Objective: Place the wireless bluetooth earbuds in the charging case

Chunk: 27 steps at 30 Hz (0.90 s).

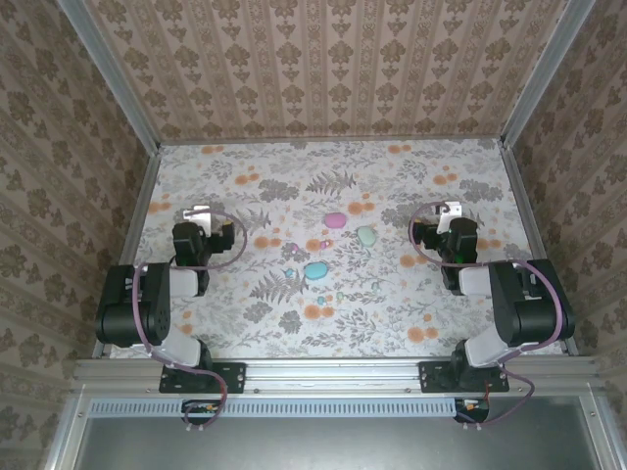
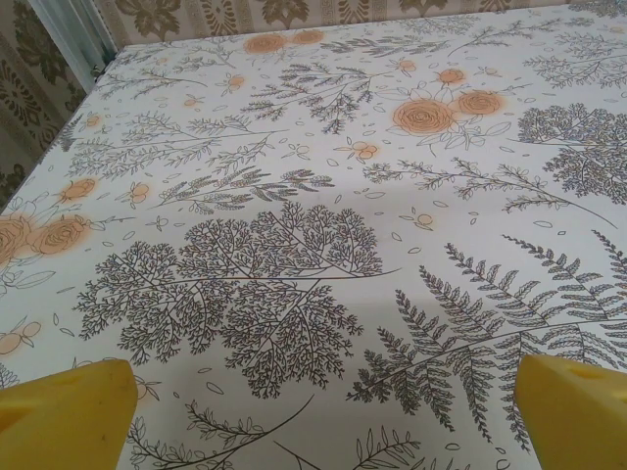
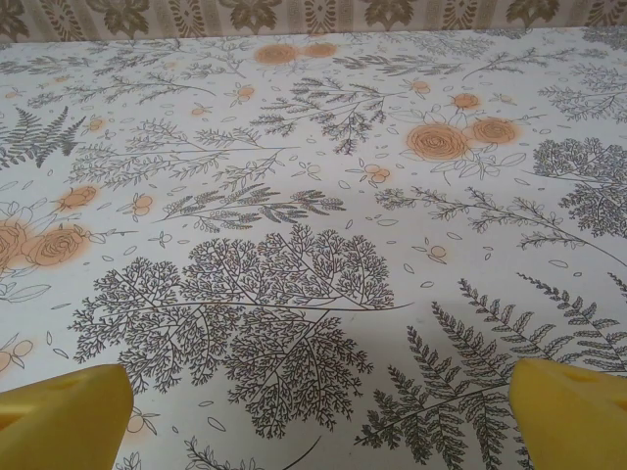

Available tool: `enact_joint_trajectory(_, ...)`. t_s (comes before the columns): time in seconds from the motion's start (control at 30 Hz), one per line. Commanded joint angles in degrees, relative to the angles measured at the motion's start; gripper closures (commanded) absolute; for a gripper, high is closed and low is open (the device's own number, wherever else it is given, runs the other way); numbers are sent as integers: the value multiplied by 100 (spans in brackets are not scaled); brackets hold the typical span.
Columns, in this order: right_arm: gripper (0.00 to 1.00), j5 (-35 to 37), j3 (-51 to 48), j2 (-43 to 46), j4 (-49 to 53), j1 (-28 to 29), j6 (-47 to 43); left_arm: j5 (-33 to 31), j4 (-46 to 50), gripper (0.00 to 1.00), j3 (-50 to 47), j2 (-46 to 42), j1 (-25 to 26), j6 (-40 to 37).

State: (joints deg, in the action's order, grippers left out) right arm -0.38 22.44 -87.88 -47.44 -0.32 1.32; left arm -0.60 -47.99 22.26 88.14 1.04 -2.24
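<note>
Nearest me from overhead, both arm bases (image 1: 191,377) sit bolted to the rail (image 1: 333,370), and each arm reaches out over the flowered tablecloth (image 1: 245,323). Both the left claw (image 1: 202,217) and the right claw (image 1: 449,217) hang released, grasping nothing, well apart from the work. Between them, mid-table, lie three egg-shaped cases: a pink case (image 1: 335,219), a mint case (image 1: 366,235) and a blue case (image 1: 315,270). Tiny earbuds (image 1: 323,244) lie scattered loose on the cloth around them, none seated in a case as far as I can judge. So I reckon the job has not begun: every bud has yet to be picked up and seated, and I cannot tell whether any lid is open.

From the left wrist, yellow fingers (image 2: 64,416) stand wide apart at the bottom corners with bare cloth between them.

From the right wrist, same story: yellow fingers (image 3: 59,416) spread wide over printed ferns and roses.

No brand, label or writing is readable anywhere; the cases are too small to tell.
</note>
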Motion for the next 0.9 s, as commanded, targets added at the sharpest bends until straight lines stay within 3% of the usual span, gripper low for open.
enact_joint_trajectory(0.0, 0, 65, 95, 12, -143, 32, 54, 84, -9, 0, 120, -24, -32, -88)
enact_joint_trajectory(0.87, 0, 47, 103, 14, -129, 23, 61, 272, -18, 0, 116, -27, -111, -57)
